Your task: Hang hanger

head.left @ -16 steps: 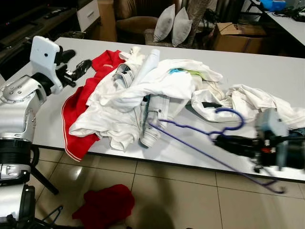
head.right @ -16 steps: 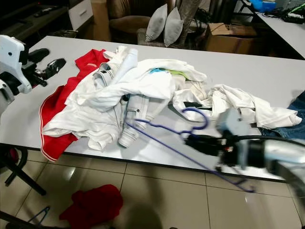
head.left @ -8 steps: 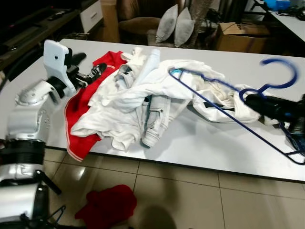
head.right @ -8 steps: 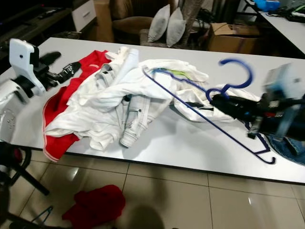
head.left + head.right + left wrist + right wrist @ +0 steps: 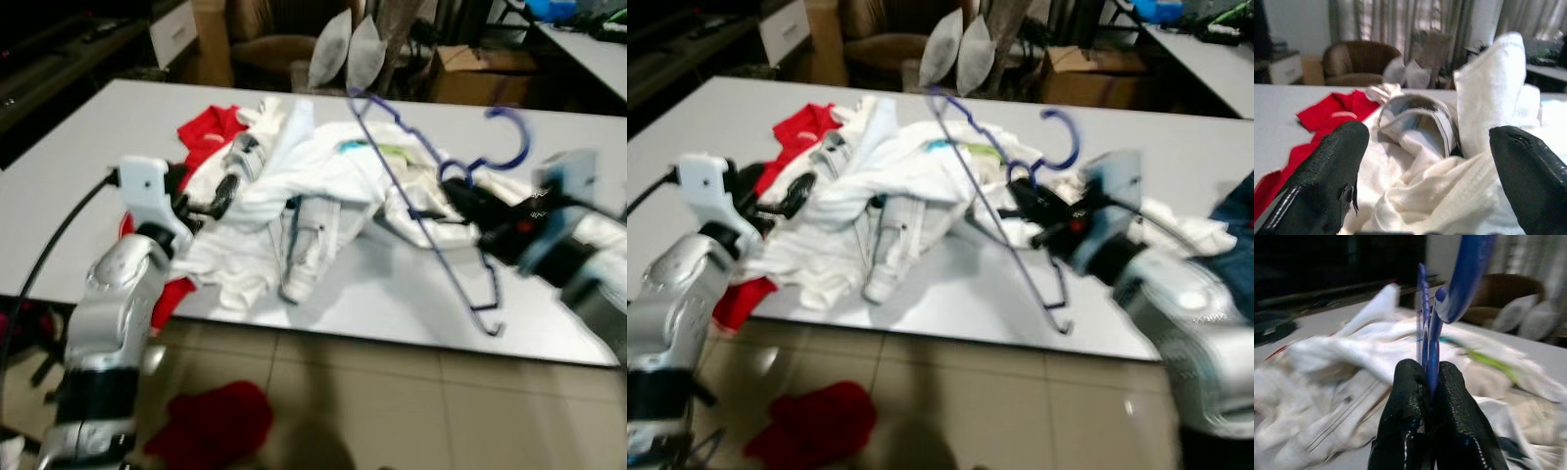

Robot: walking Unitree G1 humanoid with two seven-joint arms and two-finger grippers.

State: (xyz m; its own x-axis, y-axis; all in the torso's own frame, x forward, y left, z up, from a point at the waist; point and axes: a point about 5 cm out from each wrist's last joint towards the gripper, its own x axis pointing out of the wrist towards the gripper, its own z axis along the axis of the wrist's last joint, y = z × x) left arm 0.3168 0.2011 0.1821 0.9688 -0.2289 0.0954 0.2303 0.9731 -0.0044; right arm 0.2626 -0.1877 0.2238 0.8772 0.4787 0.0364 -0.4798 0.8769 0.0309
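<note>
The right gripper (image 5: 1425, 377) is clamped on the blue hanger (image 5: 421, 186) at its neck, hook upward, above the tabletop (image 5: 69, 147). It should hold firmly and keep the frame away from the white clothes (image 5: 323, 176). The left gripper (image 5: 1425, 161), fingers apart, hovers at the clothes.

No text, label, brand, number or sign can be read on anything here.
</note>
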